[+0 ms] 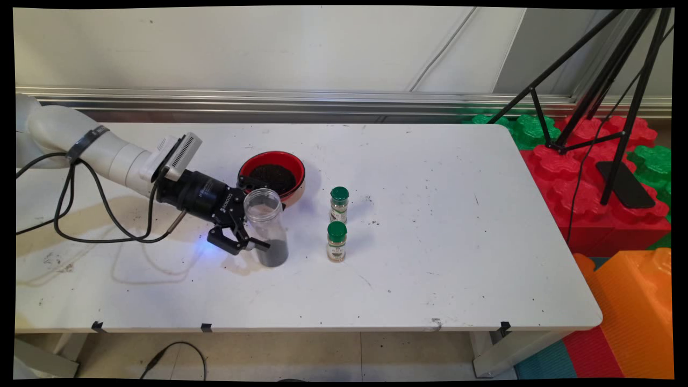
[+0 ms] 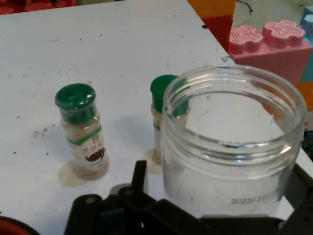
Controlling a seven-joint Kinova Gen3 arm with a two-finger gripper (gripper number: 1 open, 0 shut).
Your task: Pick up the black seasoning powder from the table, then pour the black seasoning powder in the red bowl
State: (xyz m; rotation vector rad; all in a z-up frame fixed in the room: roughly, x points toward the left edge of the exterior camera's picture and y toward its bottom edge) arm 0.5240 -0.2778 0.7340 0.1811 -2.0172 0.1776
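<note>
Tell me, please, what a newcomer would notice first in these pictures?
Most likely the black gripper, closed around a clear open-topped plastic jar with dark powder at its bottom, standing left of the table's middle. Just behind it sits a red bowl of dark grounds. To the jar's right stand two green-capped spice bottles, one behind the other.

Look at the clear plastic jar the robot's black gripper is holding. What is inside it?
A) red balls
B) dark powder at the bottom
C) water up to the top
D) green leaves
B: the black two-finger gripper is closed around the clear plastic jar, which has no lid, and in the main view a dark powdery layer fills only the jar's bottom part, with the rest see-through.
</note>
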